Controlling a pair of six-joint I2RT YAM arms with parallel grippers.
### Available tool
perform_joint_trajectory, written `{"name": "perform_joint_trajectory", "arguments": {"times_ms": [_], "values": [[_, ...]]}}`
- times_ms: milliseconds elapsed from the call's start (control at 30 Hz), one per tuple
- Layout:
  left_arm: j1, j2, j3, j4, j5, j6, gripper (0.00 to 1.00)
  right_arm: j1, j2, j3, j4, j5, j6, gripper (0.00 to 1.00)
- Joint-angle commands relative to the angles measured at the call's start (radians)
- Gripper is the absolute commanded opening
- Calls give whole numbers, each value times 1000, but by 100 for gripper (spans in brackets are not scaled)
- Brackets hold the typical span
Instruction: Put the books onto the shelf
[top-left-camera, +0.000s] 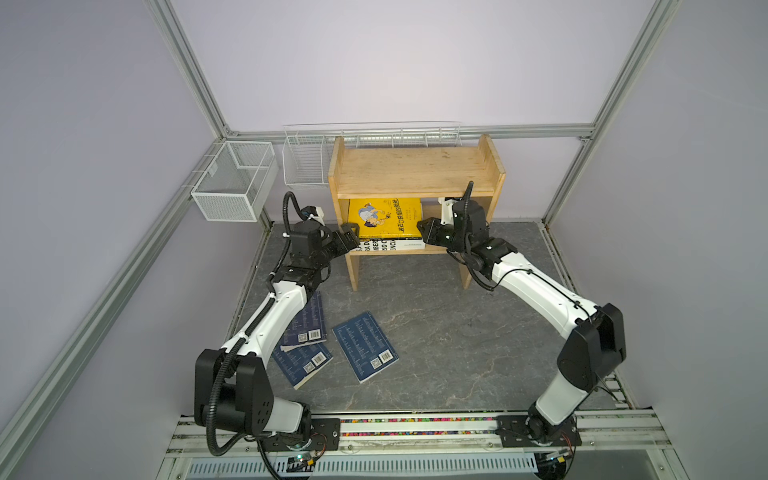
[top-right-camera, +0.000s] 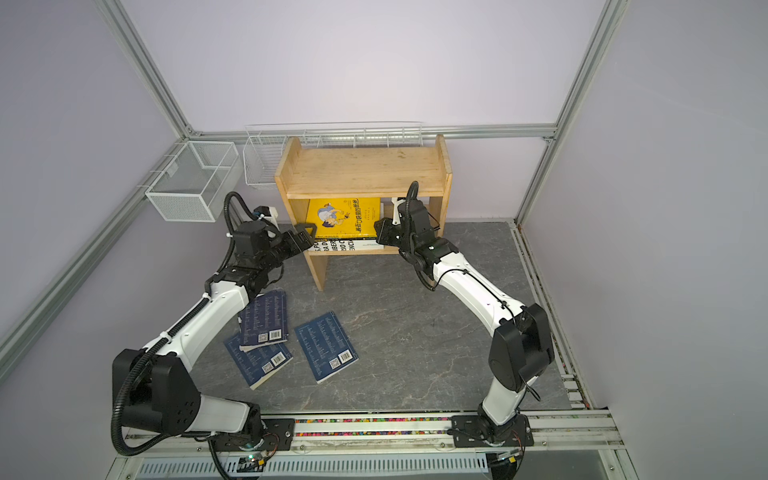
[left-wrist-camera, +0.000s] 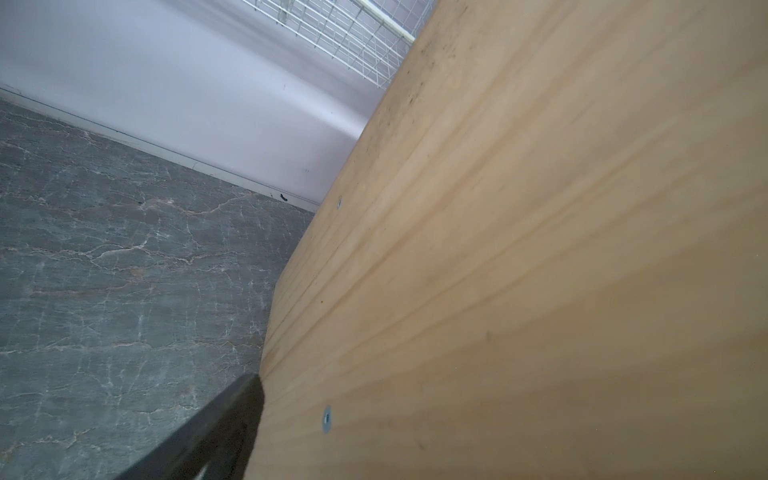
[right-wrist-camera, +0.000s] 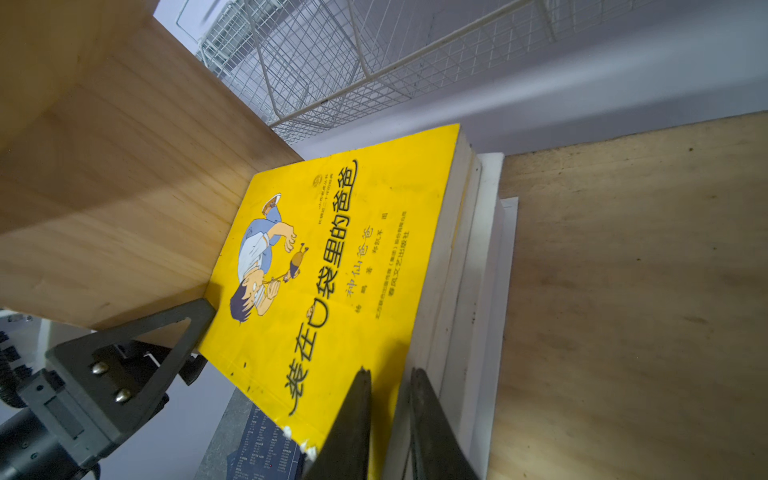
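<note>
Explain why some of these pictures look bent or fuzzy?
In both top views the light is soft and even and the wide lens splays the frame posts outward; in the left wrist view the shelf sits so close its grain smears; in the right wrist view the yellow book is sharp, partly shadowed.

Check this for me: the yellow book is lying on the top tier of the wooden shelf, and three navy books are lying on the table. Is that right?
Not quite. The yellow book lies in the lower tier of the shelf, not on the top tier, which holds no books. Both top views show this. The rest is right: three navy books lie on the table.
</note>
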Motion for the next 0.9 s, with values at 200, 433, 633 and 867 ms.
{"name": "perform_joint_trajectory", "arguments": {"times_ms": [200,433,633,867], "values": [[6,-70,-16,37,41,2,100,32,-16,33,41,42,-57,40],[6,-217,-57,95,118,2,99,29,-62,88,-23,135,-165,59],[6,-333,-106,40,195,12,99,35,-130,-1,42,23,-102,66],[4,-536,-238,-221,180,-28,99,78,-268,-182,57,-60,-73,71]]}}
